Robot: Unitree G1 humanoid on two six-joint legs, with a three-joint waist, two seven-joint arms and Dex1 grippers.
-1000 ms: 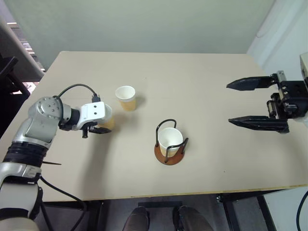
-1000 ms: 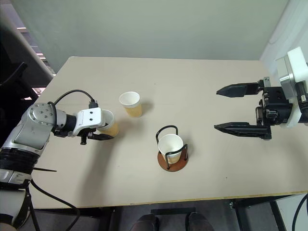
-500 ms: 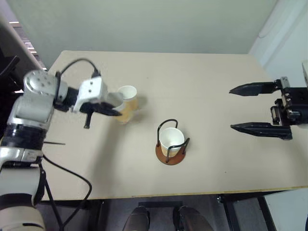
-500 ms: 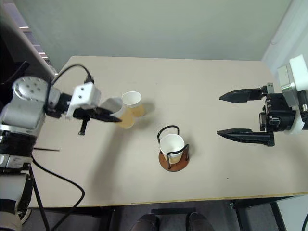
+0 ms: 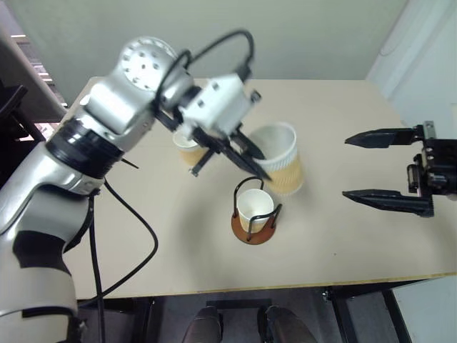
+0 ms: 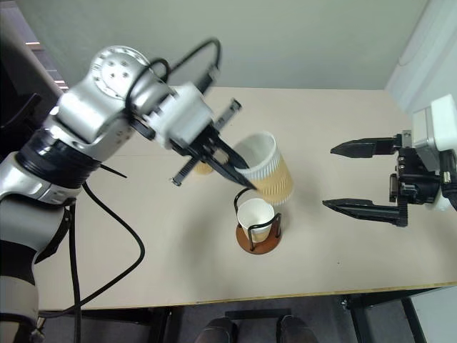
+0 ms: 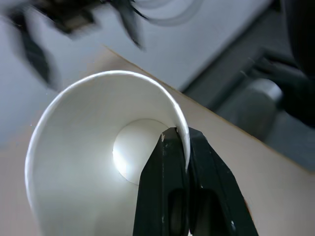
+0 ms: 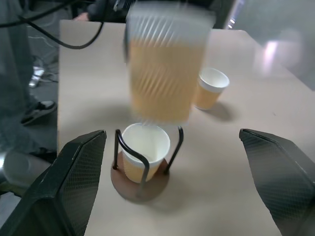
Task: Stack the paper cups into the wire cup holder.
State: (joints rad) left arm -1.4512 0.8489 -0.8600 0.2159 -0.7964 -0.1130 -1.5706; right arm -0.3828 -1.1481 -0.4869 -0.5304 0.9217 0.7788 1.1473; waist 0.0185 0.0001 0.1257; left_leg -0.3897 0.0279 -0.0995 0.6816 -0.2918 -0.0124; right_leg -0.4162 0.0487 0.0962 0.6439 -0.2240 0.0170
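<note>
My left gripper [image 5: 255,161] is shut on the rim of a tan paper cup [image 5: 283,163], one finger inside and one outside [image 7: 167,162]. The cup hangs tilted in the air, just above and beyond the wire cup holder [image 5: 240,230]. A second paper cup [image 5: 253,206] stands upright inside the holder's black loops. A third cup [image 8: 210,87] stands on the table farther back, partly hidden behind my left arm in the eye views. My right gripper [image 5: 346,166] hovers open to the right of the holder, with nothing between its fingers.
The beige table [image 5: 343,243] carries these things and has free surface to the front and right. Its front edge runs close below the holder. A black cable [image 5: 136,214] hangs from my left arm over the table's left side.
My left gripper closed on the cup at the table's left, lifted it and swung it right and upward to above the holder. The right gripper stayed where it was, open.
</note>
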